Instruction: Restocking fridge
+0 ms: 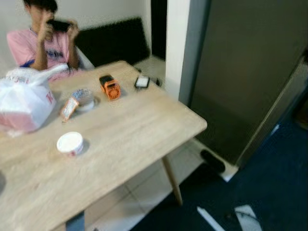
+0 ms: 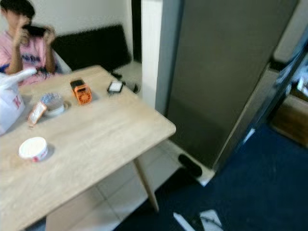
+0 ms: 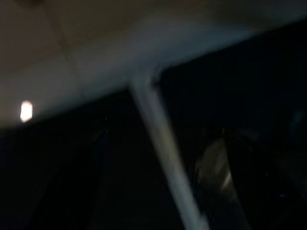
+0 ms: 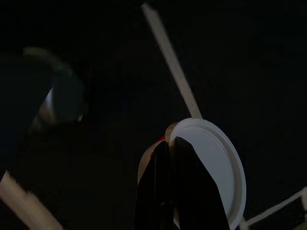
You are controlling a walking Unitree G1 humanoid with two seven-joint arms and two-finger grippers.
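My right gripper (image 4: 175,148) hangs low in shadow, black fingers (image 4: 192,191) closed together on the rim of a white-lidded cup (image 4: 216,167). My left arm is moving; its wrist view is dark and blurred.

Wooden table (image 2: 110,130), white cup (image 2: 33,148), orange box (image 2: 82,93), seated person (image 2: 24,43), grey fridge (image 2: 216,72).

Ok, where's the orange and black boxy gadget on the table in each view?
Left eye view: orange and black boxy gadget, far part of the light wooden table, upper centre-left.
Right eye view: upper left, same tabletop.
Left wrist view: too dark and blurred to tell.
Right wrist view: dark; right tool shut on a white-lidded round tub; gadget cannot be made out.
Shared landmark: small flat black device just right of it.
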